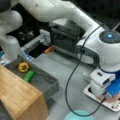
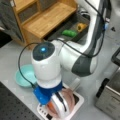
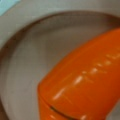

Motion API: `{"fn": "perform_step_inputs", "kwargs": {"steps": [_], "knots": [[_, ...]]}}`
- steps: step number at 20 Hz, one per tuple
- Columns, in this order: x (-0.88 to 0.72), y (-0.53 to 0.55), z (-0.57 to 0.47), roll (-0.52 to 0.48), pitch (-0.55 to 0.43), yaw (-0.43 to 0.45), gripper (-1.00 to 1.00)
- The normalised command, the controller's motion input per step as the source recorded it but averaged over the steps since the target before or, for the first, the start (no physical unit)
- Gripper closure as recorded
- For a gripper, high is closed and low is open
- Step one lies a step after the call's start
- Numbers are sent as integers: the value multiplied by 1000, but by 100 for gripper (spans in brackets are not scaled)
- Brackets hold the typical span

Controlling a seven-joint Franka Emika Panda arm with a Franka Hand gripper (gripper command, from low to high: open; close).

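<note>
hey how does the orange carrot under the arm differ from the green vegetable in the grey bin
The orange carrot lies in a pinkish bowl on the white rack, right under the gripper; the green vegetable lies in the grey bin by the wooden shelf, far from the gripper. The carrot is orange with faint ridges; the green vegetable looks smooth. The yellow pepper sits beside the green vegetable; the carrot lies alone. Both are elongated.

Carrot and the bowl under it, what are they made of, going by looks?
Carrot: likely glossy plastic; it shows sharp white highlights, moulded ridges and a seam line. Bowl: smooth and matte-looking in pinkish grey, with soft shading and no glints; plastic or ceramic, cannot tell which.
</note>
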Motion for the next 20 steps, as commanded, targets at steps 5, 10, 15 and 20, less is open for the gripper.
{"fn": "perform_step_inputs", "kwargs": {"steps": [5, 10, 15, 20], "knots": [[-34, 115, -112, -362, 48, -49, -100], [-123, 85, -107, -366, 36, -28, -100], [-161, 38, -68, -329, 10, -7, -100], [-148, -4, -35, -324, -1, -3, -100]]}}
